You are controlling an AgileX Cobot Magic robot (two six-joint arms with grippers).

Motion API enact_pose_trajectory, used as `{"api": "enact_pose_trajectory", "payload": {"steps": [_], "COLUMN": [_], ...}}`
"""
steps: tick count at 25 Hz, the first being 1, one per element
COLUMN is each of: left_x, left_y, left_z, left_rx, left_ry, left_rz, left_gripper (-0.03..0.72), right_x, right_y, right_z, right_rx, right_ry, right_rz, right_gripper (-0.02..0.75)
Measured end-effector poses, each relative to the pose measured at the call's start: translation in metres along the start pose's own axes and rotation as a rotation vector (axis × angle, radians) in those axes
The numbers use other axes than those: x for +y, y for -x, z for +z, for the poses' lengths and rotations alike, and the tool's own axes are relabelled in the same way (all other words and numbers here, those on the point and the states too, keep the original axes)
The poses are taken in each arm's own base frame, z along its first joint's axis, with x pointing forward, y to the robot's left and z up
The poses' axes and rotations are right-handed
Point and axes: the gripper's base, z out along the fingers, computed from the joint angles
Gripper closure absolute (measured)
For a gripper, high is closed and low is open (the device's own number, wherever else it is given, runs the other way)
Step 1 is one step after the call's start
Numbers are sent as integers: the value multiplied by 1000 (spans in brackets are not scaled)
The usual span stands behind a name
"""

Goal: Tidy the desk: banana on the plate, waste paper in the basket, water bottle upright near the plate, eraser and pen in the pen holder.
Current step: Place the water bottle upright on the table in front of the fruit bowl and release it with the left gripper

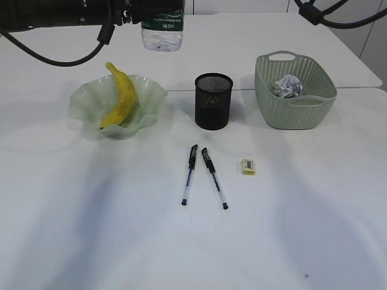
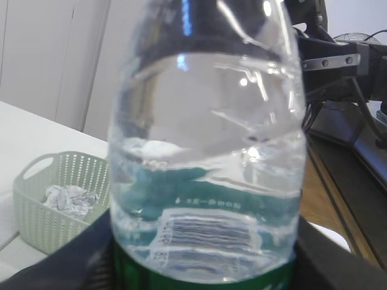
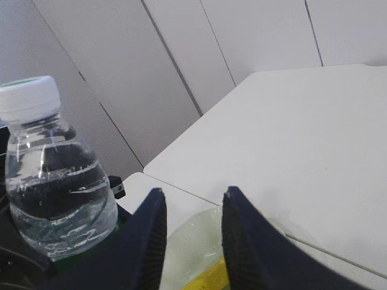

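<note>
Left wrist view is filled by the clear plastic water bottle with a green label point(image 2: 205, 157), gripped around its labelled waist by the left gripper point(image 1: 130, 11), whose dark jaws close on it at the frame's bottom edge. In the exterior view the bottle hangs in the air just left of centre, above and just behind the pale green wavy-edged glass plate point(image 1: 81, 103), where the yellow banana point(image 1: 121, 96) already lies. Partly filled, the bottle looks moderately heavy, smooth and slightly squashable, so the waist grip seems the sound place to hold it.

The right gripper point(image 3: 188, 229) holds nothing, its two black ribbed fingers point(image 3: 148, 241) a narrow gap apart.

Farther right stand the black mesh pen holder point(image 1: 213, 101) and the sage-green plastic basket point(image 1: 294, 106) holding the crumpled waste paper point(image 1: 287, 86). Nearer lie two black-capped pens point(image 1: 188, 174) and a small yellow eraser point(image 1: 248, 167).
</note>
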Motion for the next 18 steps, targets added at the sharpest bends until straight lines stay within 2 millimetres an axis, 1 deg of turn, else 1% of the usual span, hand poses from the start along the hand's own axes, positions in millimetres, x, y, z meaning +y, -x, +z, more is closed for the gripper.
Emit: {"api": "enact_pose_trajectory", "payload": {"steps": [2, 6, 10, 12, 15, 18], "left_x": [0, -8, -16, -16, -14, -11], "left_y": [2, 14, 25, 27, 28, 28], "left_z": [-2, -8, -16, -19, -24, -29], "left_rx": [2, 3, 22, 29, 28, 38], "left_ry": [2, 6, 7, 11, 20, 34], "left_rz": [6, 45, 89, 101, 103, 108], "left_gripper": [265, 265, 265, 265, 265, 265], "right_x": [-1, -8, -20, -29, -48, -61], "right_y": [0, -3, -7, -8, -7, -6], "right_z": [0, 0, -6, -11, -25, -36], "right_rx": [0, 32, 98, 136, 176, 225], "right_ry": [-11, -82, -177, -234, -336, -404], "right_rz": [-2, -48, -142, -200, -274, -348], "right_gripper": [498, 489, 398, 369, 358, 356]}}
